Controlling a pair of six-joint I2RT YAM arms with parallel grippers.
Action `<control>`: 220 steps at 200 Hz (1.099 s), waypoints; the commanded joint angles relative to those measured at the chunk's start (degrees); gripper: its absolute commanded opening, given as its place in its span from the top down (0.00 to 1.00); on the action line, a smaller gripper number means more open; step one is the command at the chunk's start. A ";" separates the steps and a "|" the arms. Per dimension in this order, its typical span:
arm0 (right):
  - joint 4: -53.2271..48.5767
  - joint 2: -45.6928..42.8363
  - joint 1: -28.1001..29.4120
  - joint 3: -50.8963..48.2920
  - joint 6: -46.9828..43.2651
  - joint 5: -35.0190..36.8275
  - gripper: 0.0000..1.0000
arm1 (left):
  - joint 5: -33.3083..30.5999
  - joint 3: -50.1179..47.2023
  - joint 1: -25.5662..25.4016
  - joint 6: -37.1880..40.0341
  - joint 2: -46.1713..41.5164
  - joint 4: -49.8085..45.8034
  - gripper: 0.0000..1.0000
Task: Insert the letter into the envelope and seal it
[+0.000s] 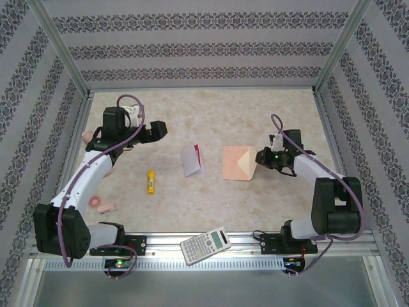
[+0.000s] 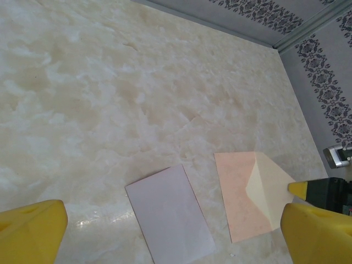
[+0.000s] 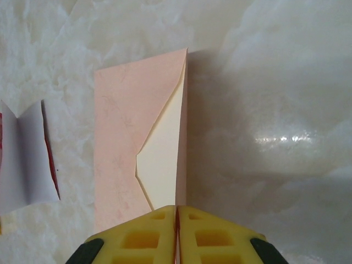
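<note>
Pointing toward right tool (image 1: 259, 158), envelope (image 1: 234, 164) flap.

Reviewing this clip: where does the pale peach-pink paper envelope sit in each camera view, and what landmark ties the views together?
Top external: the pale peach-pink paper envelope lies right of table centre, flap pointing right.
Left wrist: envelope at lower right.
Right wrist: envelope in the centre, running top to bottom.
Shared landmark: the folded white paper letter with red border, apart from the envelope on its left in every view.
</note>
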 commanded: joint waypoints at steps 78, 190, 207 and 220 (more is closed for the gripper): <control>0.64 0.19 0.74 1.38 -0.10 1.95 0.87 | 0.54 0.09 0.48 -0.36 -2.60 1.09 0.00; -7.67 -8.90 3.39 12.16 0.39 7.07 0.39 | -1.96 0.52 0.45 0.35 -2.83 -3.69 0.00; -8.28 -8.70 7.58 15.06 3.09 8.13 0.35 | -3.16 -0.77 0.46 -0.06 -3.68 -4.07 0.00; -7.66 -7.46 11.56 16.51 6.25 8.83 0.32 | -3.98 -1.59 0.48 -0.26 -4.06 -4.13 0.00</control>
